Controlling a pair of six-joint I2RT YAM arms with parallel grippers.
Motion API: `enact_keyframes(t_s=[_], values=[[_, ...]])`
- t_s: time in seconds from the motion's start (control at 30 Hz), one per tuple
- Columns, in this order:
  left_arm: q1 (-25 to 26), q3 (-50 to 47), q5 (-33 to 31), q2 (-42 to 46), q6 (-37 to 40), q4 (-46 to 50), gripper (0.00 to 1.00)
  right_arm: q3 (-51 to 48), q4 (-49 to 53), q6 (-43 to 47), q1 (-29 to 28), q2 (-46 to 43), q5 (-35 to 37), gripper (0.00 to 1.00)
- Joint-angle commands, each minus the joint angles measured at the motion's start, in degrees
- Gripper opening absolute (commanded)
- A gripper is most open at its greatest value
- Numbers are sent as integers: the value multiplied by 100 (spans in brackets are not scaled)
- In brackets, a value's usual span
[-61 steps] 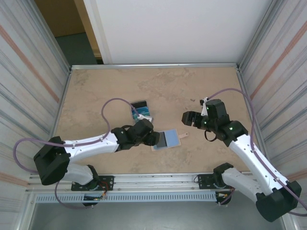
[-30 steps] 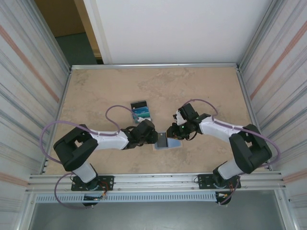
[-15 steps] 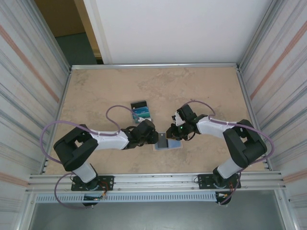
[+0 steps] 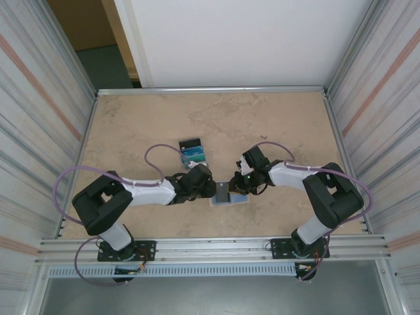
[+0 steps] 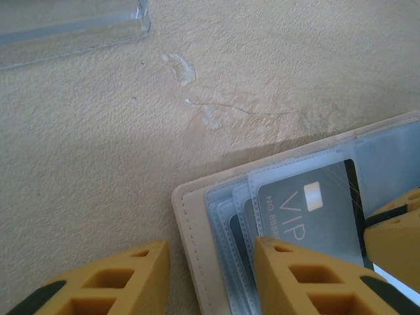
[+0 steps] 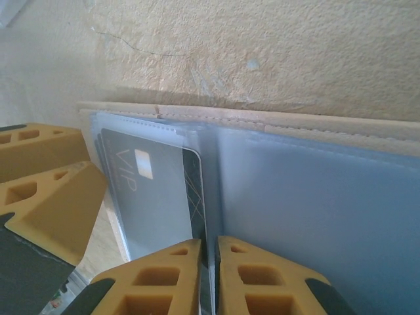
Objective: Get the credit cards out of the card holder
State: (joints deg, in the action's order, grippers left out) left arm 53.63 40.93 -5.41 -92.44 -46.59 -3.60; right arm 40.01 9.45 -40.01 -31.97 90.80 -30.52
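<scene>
Beige mottled table (image 4: 131,125) inside corrugated walls (image 4: 39,98): the open card holder (image 5: 187,216) lies near centre; left claw (image 5: 207,249), jaws apart, straddles its edge; right claw (image 6: 209,244) pinches the grey VIP credit card (image 6: 157,190).

A robot test cell: marbled beige tabletop (image 4: 164,118), ribbed metal side walls (image 4: 39,98), aluminium mounting rail (image 4: 216,248).

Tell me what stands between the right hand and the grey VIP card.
Nothing visible: the right hand closes on the edge of the VIP card. The card sits inside a clear sleeve of the card holder, and one finger of the left hand rests on that sleeve stack.
</scene>
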Motion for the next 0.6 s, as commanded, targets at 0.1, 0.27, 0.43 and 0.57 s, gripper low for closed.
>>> enact_keyframes(t_s=[0.1, 0.27, 0.43, 0.57], values=[[78, 48, -41, 19, 39, 327, 35, -128, -327, -210, -22, 204, -263, 12], [89, 57, -33, 9, 64, 462, 33, -221, -737, -353, -3, 289, -594, 10], [97, 108, 14, -35, 71, 543, 31, -381, -1219, -553, 89, 246, -990, 10], [126, 168, 27, -63, 62, 612, 31, -472, -1540, -657, 148, 183, -1219, 12]])
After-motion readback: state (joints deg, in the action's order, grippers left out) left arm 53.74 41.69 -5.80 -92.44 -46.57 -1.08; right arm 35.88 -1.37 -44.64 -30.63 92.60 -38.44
